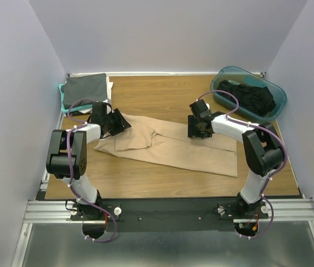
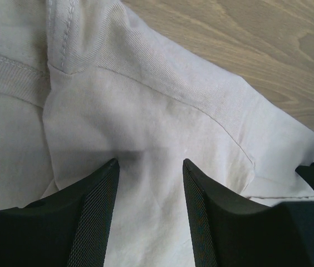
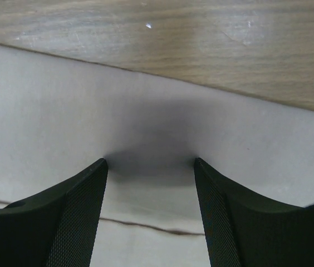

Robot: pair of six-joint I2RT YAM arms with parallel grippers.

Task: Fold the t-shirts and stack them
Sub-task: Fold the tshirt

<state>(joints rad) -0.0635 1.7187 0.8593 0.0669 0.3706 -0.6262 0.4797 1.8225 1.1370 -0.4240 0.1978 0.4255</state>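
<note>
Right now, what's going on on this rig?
Both arms are working the tan t-shirt, which lies part-folded across the middle of the table. The left tool rests open on its sleeve end, and the right tool rests open on its far edge. A folded stack sits far left, and a black shirt lies in the teal tub.

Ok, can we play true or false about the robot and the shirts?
1. The tan shirt lies on the table. True.
2. The tub holds something red. False: the black cloth is in it.
3. The left gripper and the right gripper are both open over the tan shirt. True.
4. The folded pile has a white shirt on top. False: the dark grey shirt is on top.
</note>
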